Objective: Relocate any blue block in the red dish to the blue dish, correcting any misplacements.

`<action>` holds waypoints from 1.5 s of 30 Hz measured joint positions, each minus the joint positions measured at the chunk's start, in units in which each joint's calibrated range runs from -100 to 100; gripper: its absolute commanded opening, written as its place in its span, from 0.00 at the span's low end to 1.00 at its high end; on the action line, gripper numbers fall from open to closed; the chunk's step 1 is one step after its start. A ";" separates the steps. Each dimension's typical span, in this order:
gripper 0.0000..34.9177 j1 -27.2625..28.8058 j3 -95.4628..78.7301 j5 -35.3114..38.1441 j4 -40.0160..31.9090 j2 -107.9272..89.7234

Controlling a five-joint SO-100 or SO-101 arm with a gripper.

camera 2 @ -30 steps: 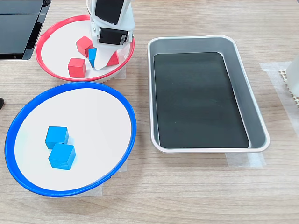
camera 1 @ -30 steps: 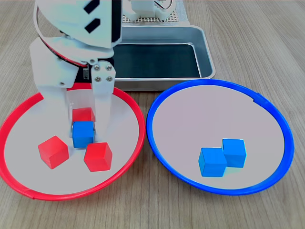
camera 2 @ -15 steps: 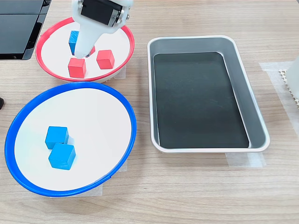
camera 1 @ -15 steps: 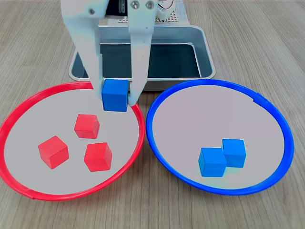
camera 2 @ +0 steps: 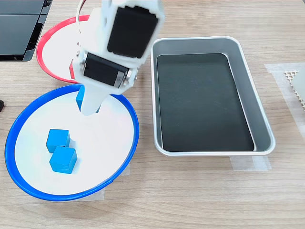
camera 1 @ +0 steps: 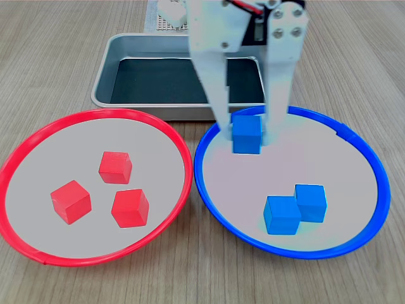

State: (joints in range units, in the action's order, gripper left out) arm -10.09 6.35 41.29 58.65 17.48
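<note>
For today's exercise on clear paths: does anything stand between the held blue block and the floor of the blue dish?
Nothing visible does. The gripper holds the blue block over bare floor inside the blue dish; the two other blue cubes lie apart, nearer the first exterior view's bottom.

Plastic, metal and wood grain on the sorting table

The blue block (camera 1: 246, 133) and three red blocks (camera 1: 124, 207) look like smooth, faintly glossy plastic; the white gripper (camera 1: 248, 130) is matt plastic with metal screws. The red dish (camera 1: 183, 158) and blue dish (camera 1: 370, 158) have glossy rims and matt pale insides. The far tray (camera 2: 259, 114) is brushed metal with a matt black floor. The table (camera 1: 354, 50) shows matt wood grain.
</note>
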 measured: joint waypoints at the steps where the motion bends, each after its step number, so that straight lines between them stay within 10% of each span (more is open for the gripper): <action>1: 0.01 -1.15 0.00 -0.63 -0.57 0.26; 16: 0.04 -2.30 2.00 -1.81 -3.67 8.53; 26: 0.56 -1.59 3.27 -3.86 -5.55 10.32; 34: 0.48 -0.44 4.36 -4.05 -2.45 7.84; 38: 0.25 -0.09 0.18 -4.59 -2.69 0.68; 41: 0.01 1.33 -9.07 -6.89 -7.10 -9.89; 45: 0.01 1.86 -26.32 -11.72 -18.76 -24.38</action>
State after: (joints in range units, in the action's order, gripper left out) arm -8.23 -19.96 29.57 39.89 -6.91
